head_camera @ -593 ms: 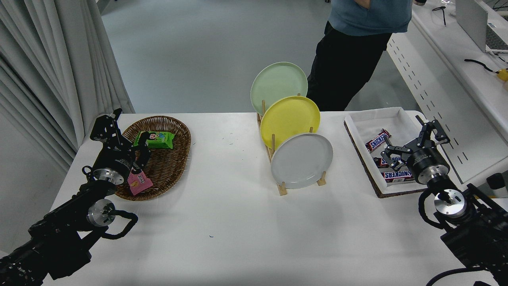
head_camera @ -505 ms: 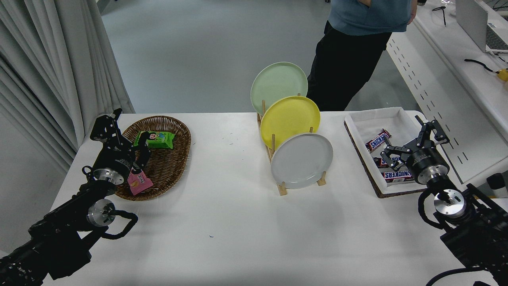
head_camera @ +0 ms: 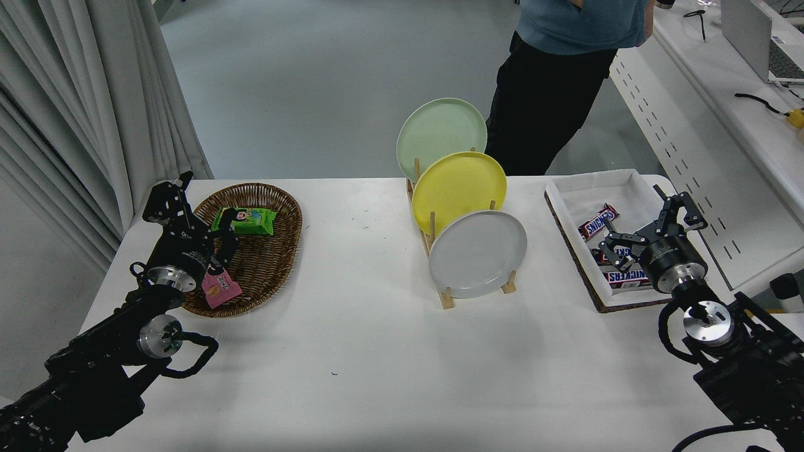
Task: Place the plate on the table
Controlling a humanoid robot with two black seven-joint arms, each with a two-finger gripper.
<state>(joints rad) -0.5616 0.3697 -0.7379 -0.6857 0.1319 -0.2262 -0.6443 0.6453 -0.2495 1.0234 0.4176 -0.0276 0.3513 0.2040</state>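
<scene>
Over candy tray (head_camera: 568, 188), right gripper (head_camera: 647, 227) spread wide, empty, well apart from gray plate (head_camera: 477, 253) upright in rack (head_camera: 447, 300). Risks: clipping yellow plate (head_camera: 458, 188) behind, tipping rack w/ a skewed pull. Left gripper (head_camera: 188, 210) parked by basket (head_camera: 264, 263), can't tell if open.

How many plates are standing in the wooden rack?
3: the pale green plate at the far end, the yellow plate in the middle, the plate nearest the robot.

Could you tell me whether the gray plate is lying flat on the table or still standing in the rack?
Standing in the rack: the plate leans on edge between the wooden rack's pegs, frontmost.
</scene>
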